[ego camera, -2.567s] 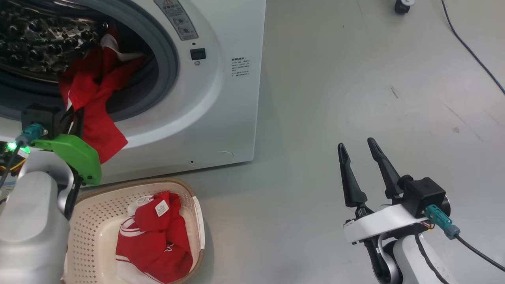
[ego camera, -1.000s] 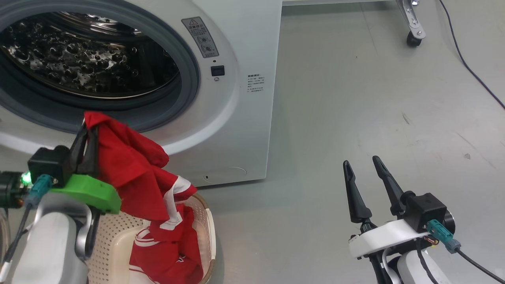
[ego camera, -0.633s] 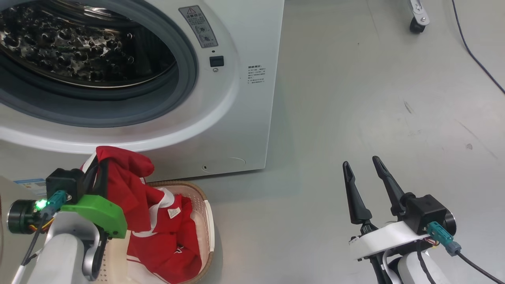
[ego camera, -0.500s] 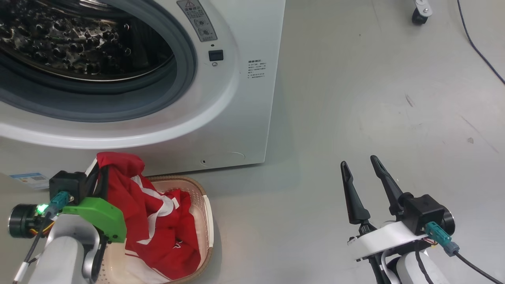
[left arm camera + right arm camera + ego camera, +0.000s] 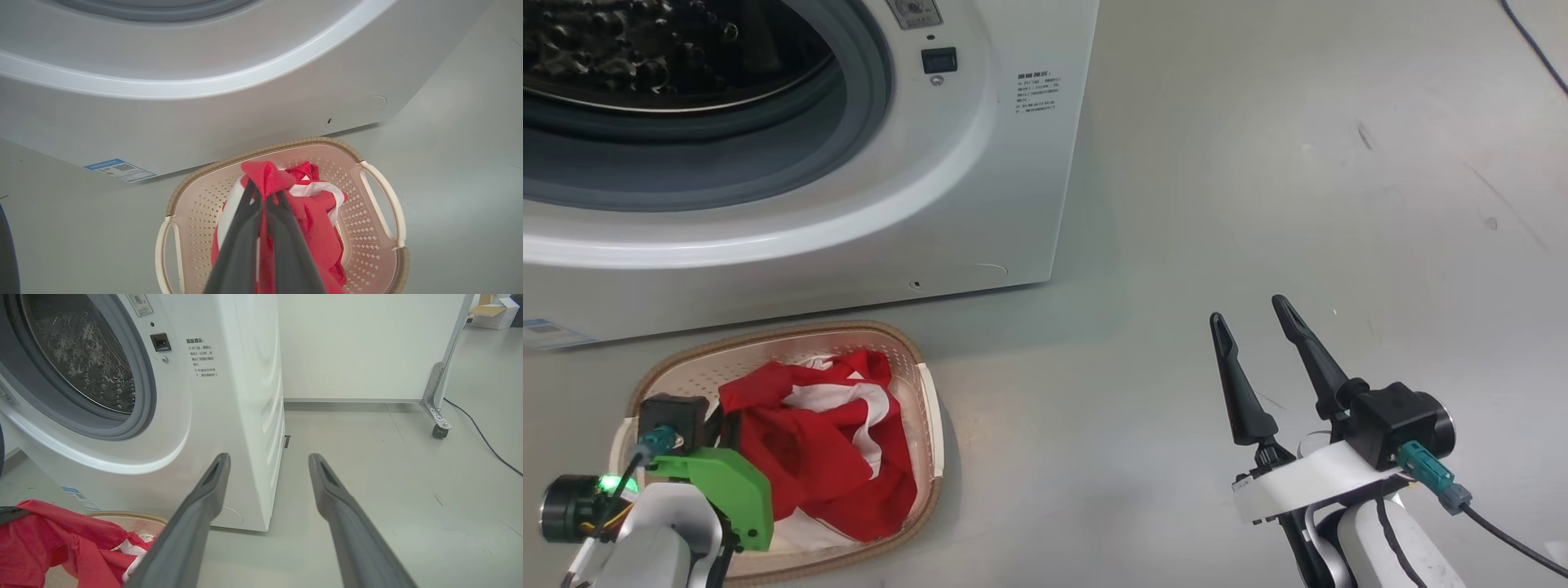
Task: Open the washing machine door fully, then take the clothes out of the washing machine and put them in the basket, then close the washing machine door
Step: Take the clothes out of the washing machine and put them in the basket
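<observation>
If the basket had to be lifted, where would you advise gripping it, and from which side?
Probably by the side handle of the basket nearest the right gripper, from above: its slim looped bar stands clear of the clothes, leaving an open slot for a finger.

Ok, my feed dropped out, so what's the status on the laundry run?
Left pincer shut on red clothes, over the basket. Right pincer open, empty. No clothes seen in the drum. Nothing in the way.
</observation>
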